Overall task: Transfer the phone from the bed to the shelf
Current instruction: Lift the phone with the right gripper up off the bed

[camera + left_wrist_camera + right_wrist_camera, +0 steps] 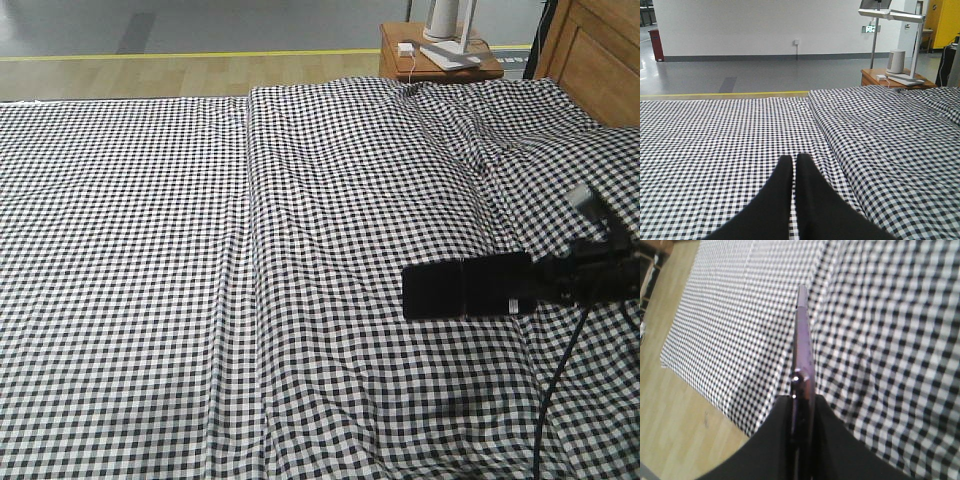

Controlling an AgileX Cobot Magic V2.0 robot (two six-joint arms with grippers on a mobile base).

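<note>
phone (466,287): one flat glossy black slab, pinkish edge; I see it above the gingham bed (150,250), 3 o'clock.
right gripper (533,285): clamped on its end.
left gripper (794,169): fingers pressed together, bare.

Nothing is legible: the sticker (515,303) on the phone (467,287) and the green wall sign (868,29) are blurred.

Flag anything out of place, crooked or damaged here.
Nothing looks spilled or damaged. One thing stands out: the phone is held above the bed, pinched by one end in the right gripper, so most of it sticks out unsupported. A long crease also runs down the checked sheet.
</note>
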